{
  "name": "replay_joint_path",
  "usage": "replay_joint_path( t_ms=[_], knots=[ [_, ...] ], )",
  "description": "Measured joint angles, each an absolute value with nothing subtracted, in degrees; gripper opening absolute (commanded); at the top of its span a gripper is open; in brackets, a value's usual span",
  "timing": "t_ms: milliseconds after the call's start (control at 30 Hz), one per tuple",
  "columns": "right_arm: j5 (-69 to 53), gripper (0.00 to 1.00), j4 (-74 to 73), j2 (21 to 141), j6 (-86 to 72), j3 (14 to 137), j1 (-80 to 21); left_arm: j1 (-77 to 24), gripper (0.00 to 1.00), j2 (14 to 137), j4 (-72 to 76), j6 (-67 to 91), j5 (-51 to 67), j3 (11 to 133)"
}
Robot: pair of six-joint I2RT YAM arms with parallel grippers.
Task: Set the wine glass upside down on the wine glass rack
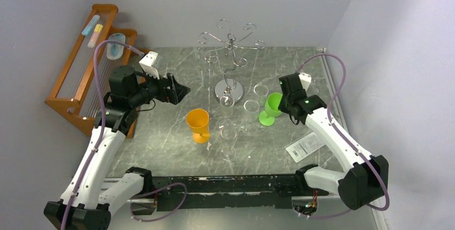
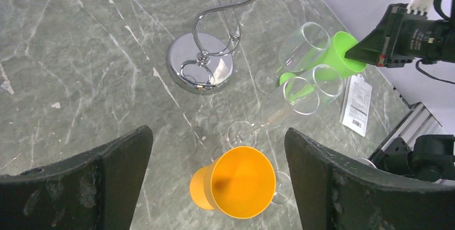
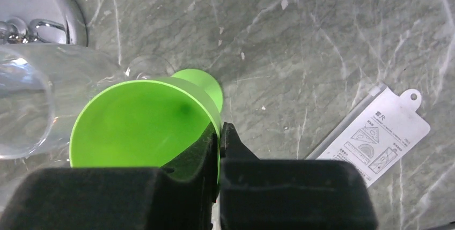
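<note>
On the grey marbled table (image 1: 161, 149), the chrome wine glass rack (image 1: 230, 53) stood at 12 o'clock, its round base (image 1: 230, 89) toward the middle. A brown wooden rack (image 1: 88, 66) leaned against the wall at 9 to 10 o'clock. Clear wine glasses crowded the middle: one (image 1: 261, 91) at 3 o'clock from the base, one (image 1: 251, 106) at 4 o'clock, both between the base and the green wine glass (image 1: 271, 109), and another (image 1: 229, 139) at 6 o'clock. An orange goblet (image 1: 198, 124) stood at 7 o'clock from the base, and a flat printed packet (image 1: 304, 147) lay at 5 o'clock from the green glass. The green wine glass stood mouth up on its foot, at 4 o'clock from the base, touching or just beside the nearest clear glass. The right gripper (image 3: 220, 139) was pinched together on its rim, one finger inside the bowl and one outside. The right arm reached from its 5 o'clock base, bent at the elbow, wrist angled down toward 10 o'clock. The left gripper (image 1: 180, 89) hung above the table at 9 o'clock from the base, its fingers (image 2: 115, 171) spread wide and holding nothing, pointed toward 3 o'clock, with the orange goblet below the gap.
</note>
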State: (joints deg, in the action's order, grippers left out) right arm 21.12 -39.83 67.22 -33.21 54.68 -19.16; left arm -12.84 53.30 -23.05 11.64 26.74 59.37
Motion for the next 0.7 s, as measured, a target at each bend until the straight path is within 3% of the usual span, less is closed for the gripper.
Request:
replay_joint_path(
  t_ms=[433,533,700],
  knots=[
    [43.38,0.0,-49.76,61.43,-38.83,65.58,-27.88,-12.82,0.97,53.45,-20.67,14.68,28.77,59.53],
    [44.69,0.0,-48.84,57.52,-37.67,67.9,-27.88,-12.82,0.97,52.73,-18.15,18.26,29.41,59.66],
    [38.22,0.0,-34.46,43.48,-30.15,64.99,-27.88,-12.82,0.93,53.23,-13.8,25.71,30.11,62.92]
  ],
)
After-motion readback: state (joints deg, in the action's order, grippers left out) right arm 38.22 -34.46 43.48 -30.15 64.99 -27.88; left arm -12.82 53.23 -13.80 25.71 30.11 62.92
